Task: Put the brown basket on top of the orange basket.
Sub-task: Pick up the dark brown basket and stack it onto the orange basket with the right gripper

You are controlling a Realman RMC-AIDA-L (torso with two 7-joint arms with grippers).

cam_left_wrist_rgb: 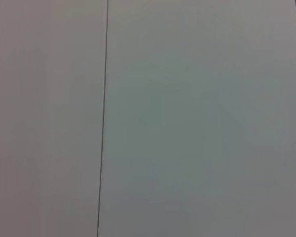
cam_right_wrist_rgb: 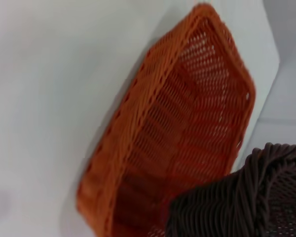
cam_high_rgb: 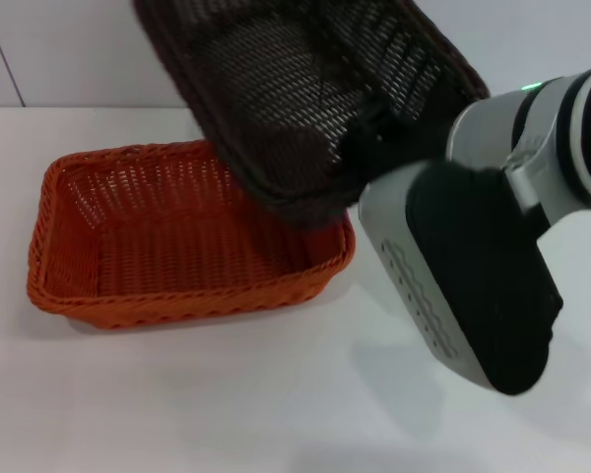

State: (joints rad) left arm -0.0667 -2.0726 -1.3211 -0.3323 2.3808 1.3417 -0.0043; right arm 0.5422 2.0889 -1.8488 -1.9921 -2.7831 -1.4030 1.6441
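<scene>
The brown basket (cam_high_rgb: 295, 89) hangs tilted in the air, its lower edge over the back right part of the orange basket (cam_high_rgb: 177, 304). My right gripper (cam_high_rgb: 366, 148) is shut on the brown basket's near rim, with the white and black arm reaching in from the right. The orange basket rests empty on the white table (cam_high_rgb: 227, 404), left of centre. In the right wrist view the orange basket (cam_right_wrist_rgb: 153, 123) lies below, and a corner of the brown basket (cam_right_wrist_rgb: 246, 202) shows close to the camera. My left gripper is out of view.
White table surface stretches in front of and to the right of the orange basket. A pale wall (cam_high_rgb: 69, 49) rises behind the table. The left wrist view holds only a plain pale panel (cam_left_wrist_rgb: 197, 118) with a thin dark seam.
</scene>
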